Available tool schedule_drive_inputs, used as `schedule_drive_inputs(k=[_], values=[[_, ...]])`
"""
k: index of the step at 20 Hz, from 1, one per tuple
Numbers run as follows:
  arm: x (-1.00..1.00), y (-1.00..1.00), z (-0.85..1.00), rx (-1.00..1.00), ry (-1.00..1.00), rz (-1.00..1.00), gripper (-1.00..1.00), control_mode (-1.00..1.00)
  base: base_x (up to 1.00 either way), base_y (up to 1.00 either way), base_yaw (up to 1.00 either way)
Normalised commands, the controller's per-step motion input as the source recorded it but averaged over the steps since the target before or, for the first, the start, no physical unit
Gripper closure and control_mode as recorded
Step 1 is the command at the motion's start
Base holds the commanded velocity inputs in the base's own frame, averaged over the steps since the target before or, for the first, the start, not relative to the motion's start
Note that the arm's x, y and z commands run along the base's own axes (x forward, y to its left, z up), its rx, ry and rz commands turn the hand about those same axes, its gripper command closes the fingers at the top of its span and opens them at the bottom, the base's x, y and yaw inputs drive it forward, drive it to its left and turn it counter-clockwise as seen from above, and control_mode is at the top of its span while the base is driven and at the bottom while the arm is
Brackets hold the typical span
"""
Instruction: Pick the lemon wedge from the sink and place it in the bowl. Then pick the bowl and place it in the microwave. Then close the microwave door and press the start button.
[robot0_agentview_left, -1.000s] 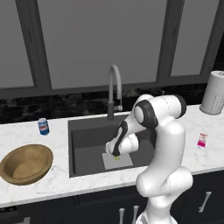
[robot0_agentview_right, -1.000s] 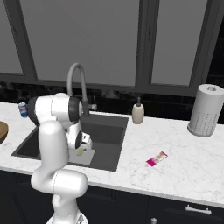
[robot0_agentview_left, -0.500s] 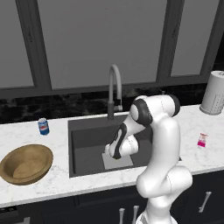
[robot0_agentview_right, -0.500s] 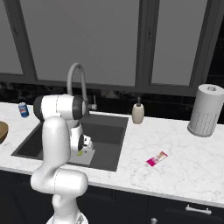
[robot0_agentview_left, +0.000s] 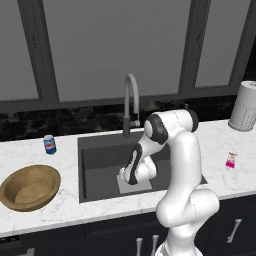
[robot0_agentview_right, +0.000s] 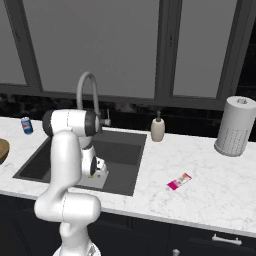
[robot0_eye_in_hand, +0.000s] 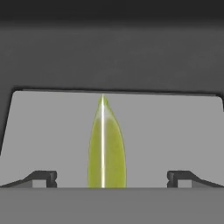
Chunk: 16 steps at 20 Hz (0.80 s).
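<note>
**Gripper drops over the lemon wedge in the sink**

Over the last second the arm has folded lower into the sink (robot0_agentview_left: 100, 150), carrying the gripper (robot0_eye_in_hand: 111, 177) down to the pale mat (robot0_eye_in_hand: 175, 131) on the basin floor. In the hand view the lemon wedge (robot0_eye_in_hand: 106, 146) now stands dead centre between the two fingertips (robot0_eye_in_hand: 43, 177), which are spread wide and clear of it on either side: the jaws are released, nothing is grasped. I judge the approach finished and the closing pinch next.

Counted: one lemon wedge, just ahead of the gripper; one bowl (robot0_agentview_left: 29, 187), well off to the gripper's left on the counter; one faucet (robot0_agentview_left: 130, 102) behind it; one can (robot0_agentview_left: 49, 144); one paper towel roll (robot0_agentview_left: 244, 106); one soap bottle (robot0_agentview_right: 158, 129); one pink packet (robot0_agentview_left: 231, 159).
</note>
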Motion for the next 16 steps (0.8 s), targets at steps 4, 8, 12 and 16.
schedule_drive_inputs(k=[4,8,12,16], values=[[0.09,0.00,-0.29,0.00,0.00,0.00,-1.00,-1.00,0.00,0.00,0.00],[0.03,0.04,-0.35,0.00,0.00,0.00,1.00,-1.00,0.00,0.00,0.00],[0.00,0.04,-0.32,0.00,0.00,0.00,1.00,-1.00,0.00,0.00,0.00],[0.00,0.00,-0.26,0.00,0.00,0.00,1.00,-1.00,0.00,0.00,0.00]])
